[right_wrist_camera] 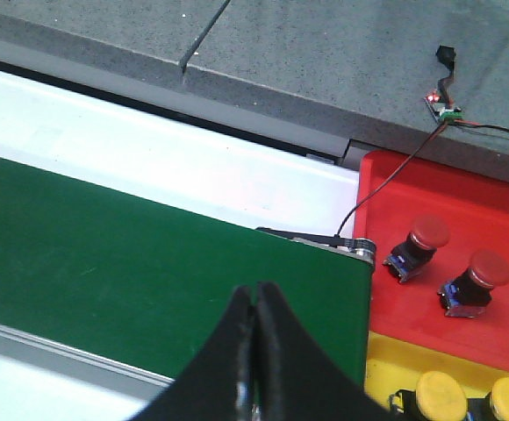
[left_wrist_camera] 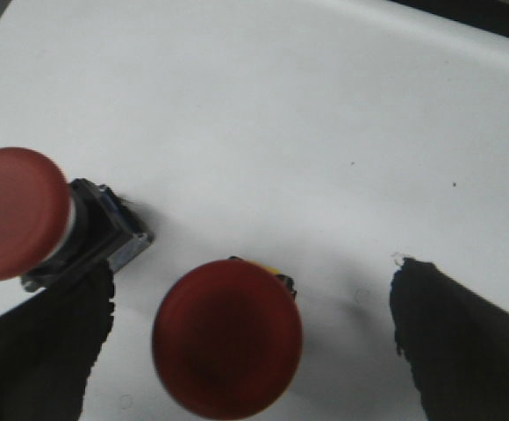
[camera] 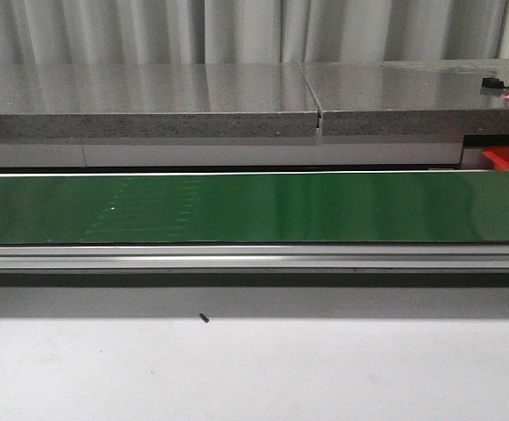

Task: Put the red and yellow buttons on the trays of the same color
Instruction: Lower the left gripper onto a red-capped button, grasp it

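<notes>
Left pincer (left_wrist_camera: 250, 351) hung spread over a red button (left_wrist_camera: 226, 338) on the desk (left_wrist_camera: 281, 114); another (left_wrist_camera: 13, 213) lay beside it. Right pincer (right_wrist_camera: 254, 351) was pressed together, empty. Rigid, smooth dome: likely best gripped across its sides.

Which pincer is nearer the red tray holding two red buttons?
Right. The shut right pincer hangs over the green belt beside the red tray; the left pincer straddles a red mushroom button on the white table, tray unseen.
</notes>
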Controlling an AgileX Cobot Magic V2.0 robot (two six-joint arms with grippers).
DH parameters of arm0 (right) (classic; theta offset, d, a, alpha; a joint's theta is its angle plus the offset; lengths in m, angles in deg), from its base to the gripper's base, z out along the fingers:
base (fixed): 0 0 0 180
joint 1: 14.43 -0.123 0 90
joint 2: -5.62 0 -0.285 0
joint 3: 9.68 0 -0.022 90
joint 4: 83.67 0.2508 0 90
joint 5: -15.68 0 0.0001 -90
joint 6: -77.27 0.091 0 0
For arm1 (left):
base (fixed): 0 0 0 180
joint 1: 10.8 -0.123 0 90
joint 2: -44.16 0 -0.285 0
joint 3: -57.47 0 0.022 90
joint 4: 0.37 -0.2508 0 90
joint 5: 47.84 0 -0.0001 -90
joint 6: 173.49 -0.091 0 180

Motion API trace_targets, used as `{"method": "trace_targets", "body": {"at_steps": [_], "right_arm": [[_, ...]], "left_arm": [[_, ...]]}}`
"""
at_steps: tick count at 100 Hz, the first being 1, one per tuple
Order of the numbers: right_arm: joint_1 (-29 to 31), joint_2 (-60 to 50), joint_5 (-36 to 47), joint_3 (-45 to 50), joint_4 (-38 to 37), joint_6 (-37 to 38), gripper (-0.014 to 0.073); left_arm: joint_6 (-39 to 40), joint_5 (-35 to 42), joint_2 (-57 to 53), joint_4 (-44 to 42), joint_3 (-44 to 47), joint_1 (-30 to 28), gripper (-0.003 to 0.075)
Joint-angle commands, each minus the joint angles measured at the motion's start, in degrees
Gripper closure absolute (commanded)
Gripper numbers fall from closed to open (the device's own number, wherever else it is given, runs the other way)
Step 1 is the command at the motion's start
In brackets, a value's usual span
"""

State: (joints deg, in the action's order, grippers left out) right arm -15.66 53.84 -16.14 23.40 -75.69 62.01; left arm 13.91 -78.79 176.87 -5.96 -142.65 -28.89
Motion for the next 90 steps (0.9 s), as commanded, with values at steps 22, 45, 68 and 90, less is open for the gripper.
{"method": "trace_targets", "body": {"at_steps": [22, 45, 68, 90], "right_arm": [[-0.11, -0.14, 3.81, -1.42, -0.24, -0.39, 0.0662], [-0.11, -0.14, 3.81, -1.42, -0.24, -0.39, 0.0662], [-0.11, -0.14, 3.81, -1.42, -0.24, -0.39, 0.0662], [-0.11, -0.14, 3.81, -1.42, -0.24, -0.39, 0.0662]], "left_arm": [[0.04, 4.73, -2.48, 0.21, -2.10, 1.17, 0.0104], [0.04, 4.94, -2.48, -0.45, -2.10, 1.17, 0.0106], [0.04, 4.94, -2.48, -2.01, -2.10, 1.17, 0.0267], [0.04, 4.82, -2.48, -4.36, -2.10, 1.06, 0.0508]]}}
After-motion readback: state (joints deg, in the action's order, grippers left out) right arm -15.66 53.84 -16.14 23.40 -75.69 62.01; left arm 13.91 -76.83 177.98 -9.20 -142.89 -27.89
